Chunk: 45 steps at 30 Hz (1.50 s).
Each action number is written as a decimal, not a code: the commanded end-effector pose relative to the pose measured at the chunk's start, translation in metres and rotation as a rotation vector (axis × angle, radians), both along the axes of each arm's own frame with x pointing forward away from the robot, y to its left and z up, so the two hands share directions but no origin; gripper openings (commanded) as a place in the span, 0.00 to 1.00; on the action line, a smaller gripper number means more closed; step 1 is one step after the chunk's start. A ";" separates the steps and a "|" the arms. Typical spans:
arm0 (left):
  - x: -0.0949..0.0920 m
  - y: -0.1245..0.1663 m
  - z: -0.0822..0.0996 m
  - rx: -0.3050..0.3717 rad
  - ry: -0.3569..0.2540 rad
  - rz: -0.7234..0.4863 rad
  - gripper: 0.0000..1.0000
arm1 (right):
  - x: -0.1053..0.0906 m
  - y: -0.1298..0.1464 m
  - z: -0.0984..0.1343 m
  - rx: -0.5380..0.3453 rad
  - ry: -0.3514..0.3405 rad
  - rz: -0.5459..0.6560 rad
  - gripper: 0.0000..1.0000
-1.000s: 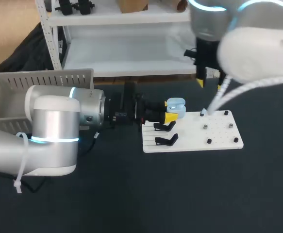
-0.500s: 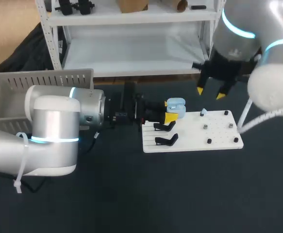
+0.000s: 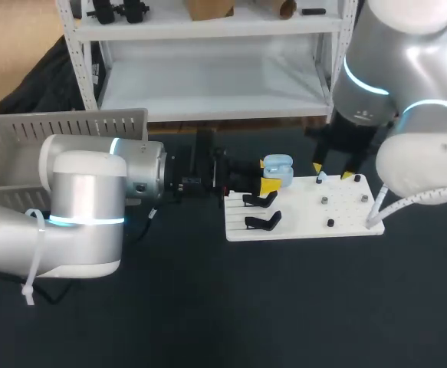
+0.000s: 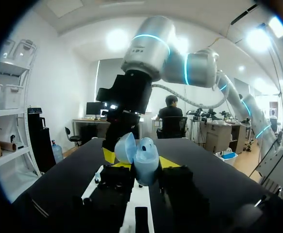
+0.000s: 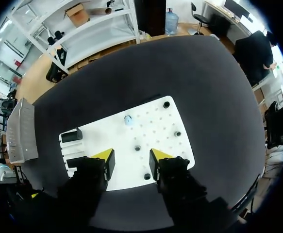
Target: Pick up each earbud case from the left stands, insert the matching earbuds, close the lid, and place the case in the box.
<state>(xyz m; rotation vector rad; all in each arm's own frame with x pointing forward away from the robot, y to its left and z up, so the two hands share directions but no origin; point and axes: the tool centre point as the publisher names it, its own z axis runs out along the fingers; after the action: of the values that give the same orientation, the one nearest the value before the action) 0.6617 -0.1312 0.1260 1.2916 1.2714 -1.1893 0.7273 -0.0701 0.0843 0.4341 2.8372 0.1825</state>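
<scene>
The right gripper (image 5: pixel 130 161), fingers wide, hangs over the white board (image 5: pixel 163 138), with 1 blue earbud (image 5: pixel 128 120) just ahead of its tips. The left gripper (image 4: pixel 138 162) holds the open case (image 4: pixel 146 169) at the board's opposite end.

Light is bright and even, falling from overhead. In the head view the white board (image 3: pixel 350 217) at 3 o'clock shines against the matte dark table (image 3: pixel 208 307), which gives no glare. Soft highlights lie on the left arm (image 3: pixel 85 172) at 9 o'clock and the right arm (image 3: pixel 415 165) at 2 o'clock. Shadows are faint. In the left wrist view the earbud case (image 4: pixel 142 165) is well lit.
</scene>
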 end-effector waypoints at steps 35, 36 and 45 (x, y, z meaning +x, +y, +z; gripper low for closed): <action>-0.002 0.000 0.000 0.000 -0.002 0.006 0.00 | 0.036 -0.003 -0.045 0.136 -0.006 0.053 0.34; -0.002 0.000 0.000 0.000 -0.002 0.006 0.00 | 0.036 -0.002 -0.046 0.137 -0.006 0.054 0.33; -0.002 0.000 0.000 0.000 -0.002 0.006 0.00 | 0.041 -0.001 -0.050 0.150 0.001 0.052 0.30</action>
<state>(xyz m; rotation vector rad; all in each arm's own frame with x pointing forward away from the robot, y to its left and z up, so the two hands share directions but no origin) 0.6617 -0.1312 0.1260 1.2916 1.2714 -1.1893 0.7640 -0.0712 0.0367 0.3902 2.8445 0.4044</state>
